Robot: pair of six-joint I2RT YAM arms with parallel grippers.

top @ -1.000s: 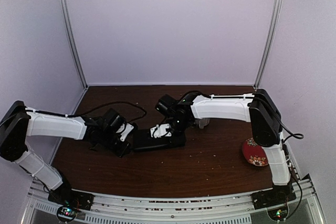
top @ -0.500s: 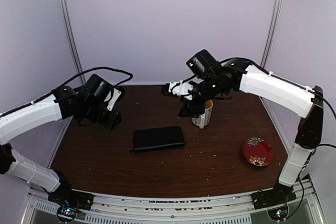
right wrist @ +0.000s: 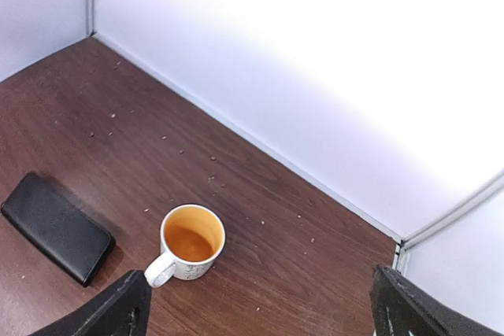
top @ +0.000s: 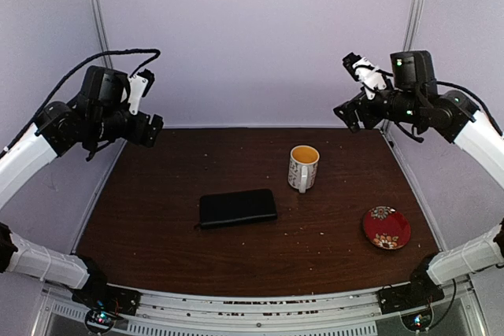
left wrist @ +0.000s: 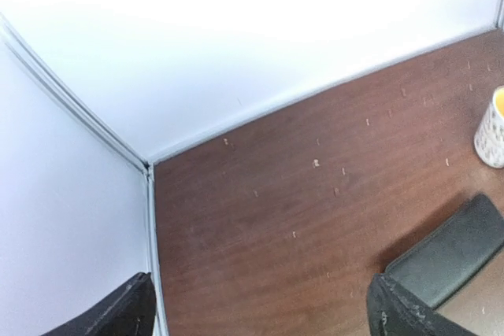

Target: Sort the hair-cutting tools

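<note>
No hair-cutting tools show in any view. A closed black case lies flat in the middle of the brown table. My left gripper hangs high over the far left corner, open, with nothing between its fingers. My right gripper is raised over the far right corner, also open and empty. From the left wrist view the case lies below right. The right wrist view looks down on the case at left.
A white patterned mug with an orange inside stands right of the case, also seen from the right wrist. A red floral plate sits near the front right. White walls and metal posts enclose the table. Small crumbs dot the wood.
Both arms have lifted away from the case and mug, swinging up and outward to the back corners. Both grippers have opened wide.
</note>
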